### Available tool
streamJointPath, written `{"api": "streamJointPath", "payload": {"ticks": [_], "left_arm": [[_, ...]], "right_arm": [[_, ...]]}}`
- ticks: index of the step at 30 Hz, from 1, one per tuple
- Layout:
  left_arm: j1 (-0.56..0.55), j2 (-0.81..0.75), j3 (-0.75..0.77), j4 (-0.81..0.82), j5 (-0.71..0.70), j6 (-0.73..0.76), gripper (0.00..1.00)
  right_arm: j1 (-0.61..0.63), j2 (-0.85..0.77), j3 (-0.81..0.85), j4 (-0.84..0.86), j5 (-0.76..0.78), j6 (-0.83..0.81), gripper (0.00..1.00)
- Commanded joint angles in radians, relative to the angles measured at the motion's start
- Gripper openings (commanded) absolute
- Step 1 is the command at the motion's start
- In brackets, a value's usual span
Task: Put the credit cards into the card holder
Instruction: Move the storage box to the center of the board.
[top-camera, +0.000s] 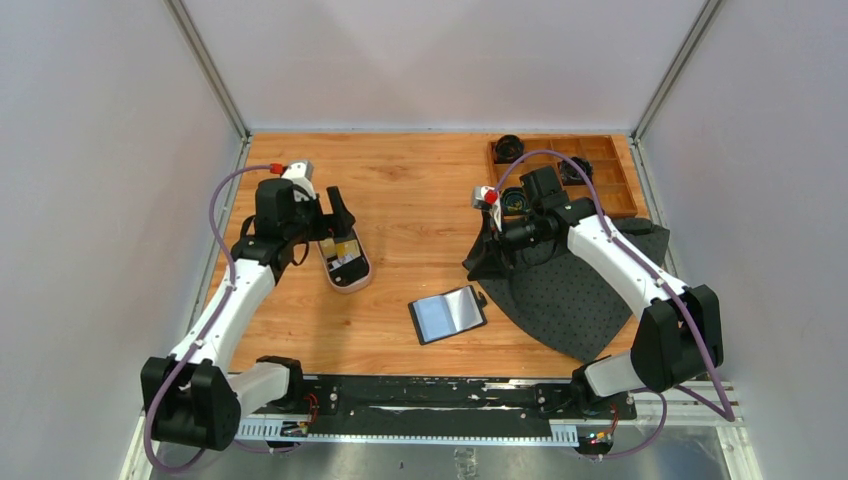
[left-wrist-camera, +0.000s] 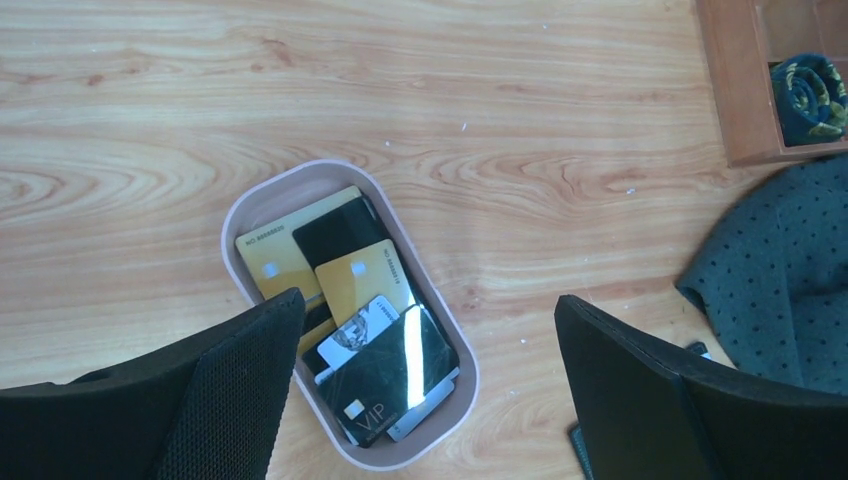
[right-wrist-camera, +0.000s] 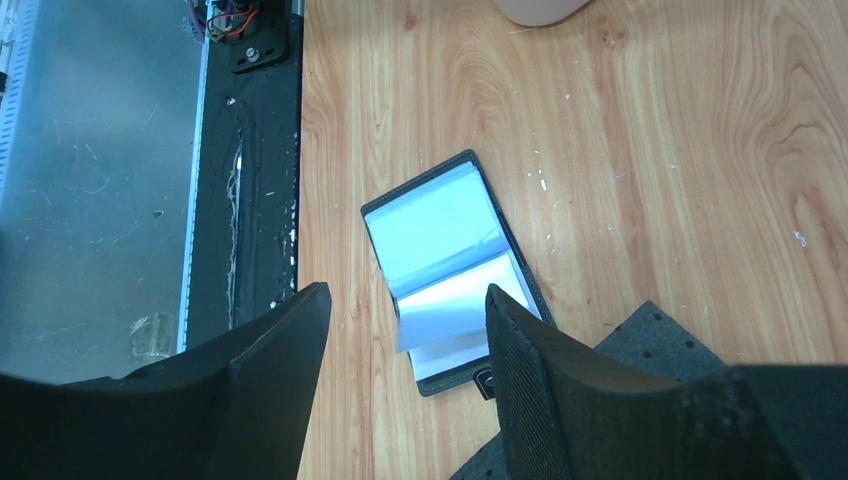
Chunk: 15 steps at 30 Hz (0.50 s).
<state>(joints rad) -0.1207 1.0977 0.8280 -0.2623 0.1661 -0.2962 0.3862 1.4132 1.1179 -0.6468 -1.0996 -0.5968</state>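
- Holder (top-camera: 448, 314): it lies open on the bench (top-camera: 420, 200), low and centre in the top view, just beside the dark mat (top-camera: 580, 290).
- In the right wrist view a clear leaf of the holder curls up off the page. Its lower corner runs behind a finger, and glare turns the slots pale, so I cannot tell whether any already holds a card.
- Right fingers (right-wrist-camera: 265, 385): part-open and holding nothing, hanging above the holder. They look well placed to press the loose leaf flat and steady the holder when a card arrives.
- Cards (left-wrist-camera: 360, 290): gold, black and one pale, heaped and overlapping in the oval tray (left-wrist-camera: 226, 240), left of centre in the top view.
- Left fingers (left-wrist-camera: 235, 390): spread wide and empty, straddling the tray's near end.
- The step looks like picking one card:
  - Narrow the fingers first so they fit inside the rim.
  - Go for a raised, free edge, such as the black VIP card on top.
  - Lift slowly so only one card comes away.
- The count is unclear because lower cards are covered. The left finger hides part of the tray, and the frame's bottom edge nearly clips its near end.
- Box (top-camera: 605, 165): wooden, upper right in the top view. The dark round things in it are hard to make out.
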Motion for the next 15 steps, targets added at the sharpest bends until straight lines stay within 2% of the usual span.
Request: {"api": "streamJointPath", "payload": {"ticks": [1,6,15], "left_arm": [[0.015,0.034,0.004,-0.022,0.069,-0.011,1.0],[0.008,0.105,0.037,-0.149,0.092,0.007,0.89],[-0.167,0.199,0.09,-0.301,-0.136,0.072,0.85]], "right_arm": [[-0.022,-0.016,-0.009,-0.02,-0.026,-0.018,0.62],[-0.025,-0.016,-0.009,-0.02,-0.028,-0.02,0.62],[-0.029,-0.005,-0.009,-0.023,-0.025,-0.024,0.62]]}}
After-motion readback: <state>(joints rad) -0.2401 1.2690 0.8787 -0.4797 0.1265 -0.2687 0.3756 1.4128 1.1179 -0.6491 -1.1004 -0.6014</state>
